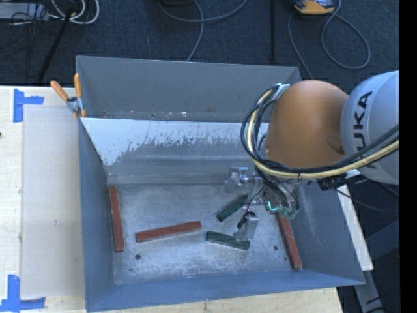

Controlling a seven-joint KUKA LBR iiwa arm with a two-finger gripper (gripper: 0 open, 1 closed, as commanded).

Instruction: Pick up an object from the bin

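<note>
Dark green bar (231, 209), tilted, right-centre of bin (95, 207) floor: lay just beside my gripper (248, 223); second green bar (228, 240) flat nearby. My jaws' state: could not tell.

Robotics lab, by the look: KUKA-branded arm (374, 132) at right over a grey metal bin (182, 87), loose cables (77, 4) strewn across dark carpet (143, 38) along the top.
</note>
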